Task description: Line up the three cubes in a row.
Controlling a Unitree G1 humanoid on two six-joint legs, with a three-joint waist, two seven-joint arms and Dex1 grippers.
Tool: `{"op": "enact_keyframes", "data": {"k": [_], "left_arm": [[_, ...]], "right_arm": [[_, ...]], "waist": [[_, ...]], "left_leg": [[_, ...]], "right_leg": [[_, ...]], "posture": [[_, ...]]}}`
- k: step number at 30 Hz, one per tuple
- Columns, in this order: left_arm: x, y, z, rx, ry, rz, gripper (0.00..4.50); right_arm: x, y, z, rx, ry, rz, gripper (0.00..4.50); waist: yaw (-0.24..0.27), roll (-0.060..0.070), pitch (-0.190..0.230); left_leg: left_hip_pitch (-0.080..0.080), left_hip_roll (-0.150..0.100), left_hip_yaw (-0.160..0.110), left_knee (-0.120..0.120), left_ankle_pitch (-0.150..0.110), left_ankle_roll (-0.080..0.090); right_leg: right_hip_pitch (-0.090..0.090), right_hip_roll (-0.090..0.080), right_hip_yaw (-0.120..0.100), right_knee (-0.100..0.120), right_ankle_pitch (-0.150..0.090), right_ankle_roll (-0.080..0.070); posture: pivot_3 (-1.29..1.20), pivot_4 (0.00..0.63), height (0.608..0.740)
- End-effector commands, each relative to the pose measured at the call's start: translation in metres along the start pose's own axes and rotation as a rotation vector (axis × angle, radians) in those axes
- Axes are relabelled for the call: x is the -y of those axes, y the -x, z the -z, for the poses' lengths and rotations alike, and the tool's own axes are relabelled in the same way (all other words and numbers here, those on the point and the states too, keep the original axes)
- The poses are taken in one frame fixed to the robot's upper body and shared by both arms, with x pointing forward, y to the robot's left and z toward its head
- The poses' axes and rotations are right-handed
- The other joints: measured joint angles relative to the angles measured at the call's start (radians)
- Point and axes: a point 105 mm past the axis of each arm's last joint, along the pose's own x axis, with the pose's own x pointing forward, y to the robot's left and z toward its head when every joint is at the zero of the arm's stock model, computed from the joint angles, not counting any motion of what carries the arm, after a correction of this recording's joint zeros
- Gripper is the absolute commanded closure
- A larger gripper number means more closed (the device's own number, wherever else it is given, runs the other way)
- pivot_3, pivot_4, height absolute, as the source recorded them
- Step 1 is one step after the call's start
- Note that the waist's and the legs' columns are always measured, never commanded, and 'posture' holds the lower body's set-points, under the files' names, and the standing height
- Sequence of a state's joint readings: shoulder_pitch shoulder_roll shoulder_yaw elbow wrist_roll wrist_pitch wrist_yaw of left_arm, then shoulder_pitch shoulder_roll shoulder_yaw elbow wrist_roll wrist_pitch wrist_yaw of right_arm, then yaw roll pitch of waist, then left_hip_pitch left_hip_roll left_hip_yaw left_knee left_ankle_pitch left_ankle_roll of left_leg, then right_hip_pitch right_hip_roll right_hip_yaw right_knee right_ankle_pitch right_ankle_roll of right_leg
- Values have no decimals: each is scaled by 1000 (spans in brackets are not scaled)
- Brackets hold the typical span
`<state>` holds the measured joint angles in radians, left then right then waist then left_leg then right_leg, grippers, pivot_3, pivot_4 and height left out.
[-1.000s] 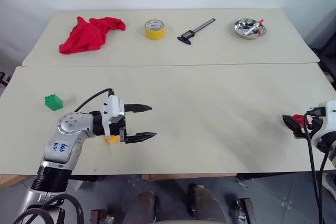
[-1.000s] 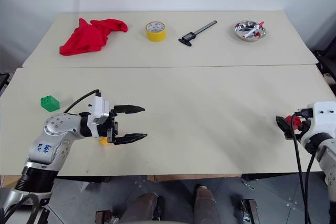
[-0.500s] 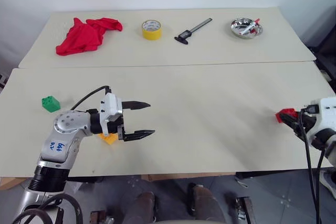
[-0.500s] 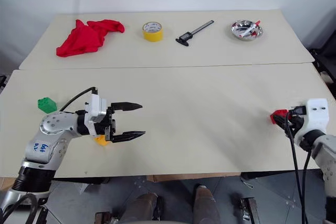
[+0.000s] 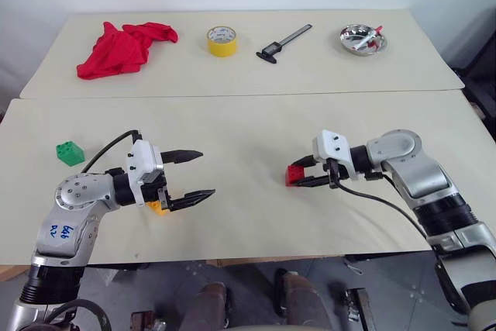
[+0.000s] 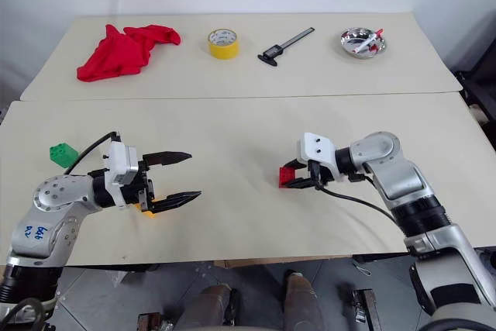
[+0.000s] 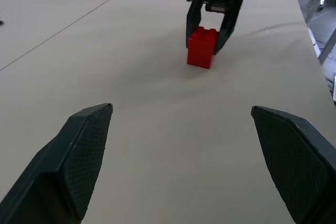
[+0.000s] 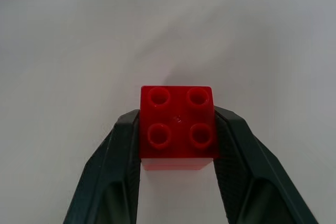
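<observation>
My right gripper is shut on the red cube, low over the middle of the near table; in the right wrist view its fingers press the cube's two sides. The left gripper hovers open at the near left, pointing toward the red cube. Beneath its fingers the orange-yellow cube lies partly hidden. The green cube sits alone farther left.
On the far table lie a red cloth, a yellow tape roll, a caliper and a metal bowl with small items. A seam separates the two tables.
The right gripper closed on the red cube at the table's right edge and swung left with it to the middle. The left gripper stayed open and drifted slightly left.
</observation>
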<state>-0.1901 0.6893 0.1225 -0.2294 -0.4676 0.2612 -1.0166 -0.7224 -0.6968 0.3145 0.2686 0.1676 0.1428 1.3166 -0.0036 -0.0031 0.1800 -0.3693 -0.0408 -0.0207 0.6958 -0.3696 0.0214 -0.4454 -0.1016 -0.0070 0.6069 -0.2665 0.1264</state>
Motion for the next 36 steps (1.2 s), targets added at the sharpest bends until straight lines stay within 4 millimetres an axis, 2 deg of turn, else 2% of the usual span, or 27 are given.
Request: {"op": "enact_keyframes", "data": {"k": [1, 3, 8, 12, 14, 16, 19, 22, 25, 28, 30, 34, 36], "left_arm": [[-3, 7, -12, 11, -48, -27, 0], [-5, 9, -13, 12, -55, -40, 0], [-11, 22, -16, 31, -54, -101, 0], [-20, 47, -16, 46, -58, -219, 0], [-32, 96, -5, 54, -18, -425, 0], [-32, 134, 9, 18, 23, -559, 0], [-13, 178, 35, -65, 102, -698, 0], [15, 210, 59, -114, 194, -828, 0], [36, 230, 74, -130, 246, -941, 0], [41, 246, 79, -99, 258, -1097, 0], [42, 252, 79, -80, 233, -1193, 0], [52, 255, 82, 10, 243, -1383, 0], [56, 250, 89, 28, 281, -1434, 0]], "right_arm": [[0, -4, 2, -9, 18, -25, 3011], [-1, -6, 3, -7, 8, -38, 3011], [1, -5, -12, 76, 62, -49, 1331], [3, 5, -26, 160, 144, -62, 17], [-7, 21, -49, 374, 197, -99, 17], [-16, 30, -59, 486, 211, -140, 17], [-30, 33, -71, 675, 240, -120, 17], [-48, 28, -64, 713, 134, -157, 17], [-61, 22, -58, 761, 70, -147, 17], [-70, 19, -56, 785, 48, -145, 17], [-69, 20, -62, 828, 68, -93, 17], [-62, 20, -67, 860, 71, -3, 17], [-60, 20, -67, 862, 84, 25, 17]], "waist": [[1, 0, 0], [-1, 0, 0], [-1, 0, 0], [-7, 0, 0], [-10, 0, 0], [-22, 0, 0], [-26, 0, 0], [-22, 0, 0], [-8, -1, 0], [6, -2, -1], [6, -2, -1], [2, -2, -2], [2, -3, -2]], "left_leg": [[0, 0, 0, 1, 0, 0], [0, 1, -1, 2, 0, -1], [0, 2, -1, 2, 0, -1], [0, 2, -1, 2, 0, -1], [0, 2, -1, 2, 0, -2], [0, 4, -1, 2, -1, -3], [1, 6, -1, 1, -2, -4], [1, 6, -1, 2, -3, -4], [1, 3, -1, 2, -3, -2], [2, 2, -1, 3, -3, -1], [2, 1, -2, 3, -3, -1], [3, 1, -2, 3, -3, -1], [3, 1, -1, 3, -3, -1]], "right_leg": [[0, 0, -1, 0, 0, 0], [1, 0, -2, 1, 0, 0], [1, 1, -2, 3, 0, 0], [0, 1, -2, 2, 0, 0], [0, 1, -2, 2, 0, 0], [0, 0, -2, 2, 0, 0], [0, -2, -7, 2, -1, -2], [1, -4, -9, 2, -1, -2], [2, -8, -10, 3, -1, -2], [3, -10, -10, 0, -1, -2], [3, -11, -10, 1, -1, -2], [3, -11, -10, 2, -1, -2], [3, -11, -10, 2, -1, -2]], "posture": [[0, 150, 740], [0, 150, 740], [0, 150, 740], [0, 150, 740], [0, 150, 740], [0, 150, 740], [0, 150, 740], [0, 150, 740], [0, 150, 740], [0, 150, 740], [0, 150, 740], [0, 150, 740], [0, 150, 740]]}}
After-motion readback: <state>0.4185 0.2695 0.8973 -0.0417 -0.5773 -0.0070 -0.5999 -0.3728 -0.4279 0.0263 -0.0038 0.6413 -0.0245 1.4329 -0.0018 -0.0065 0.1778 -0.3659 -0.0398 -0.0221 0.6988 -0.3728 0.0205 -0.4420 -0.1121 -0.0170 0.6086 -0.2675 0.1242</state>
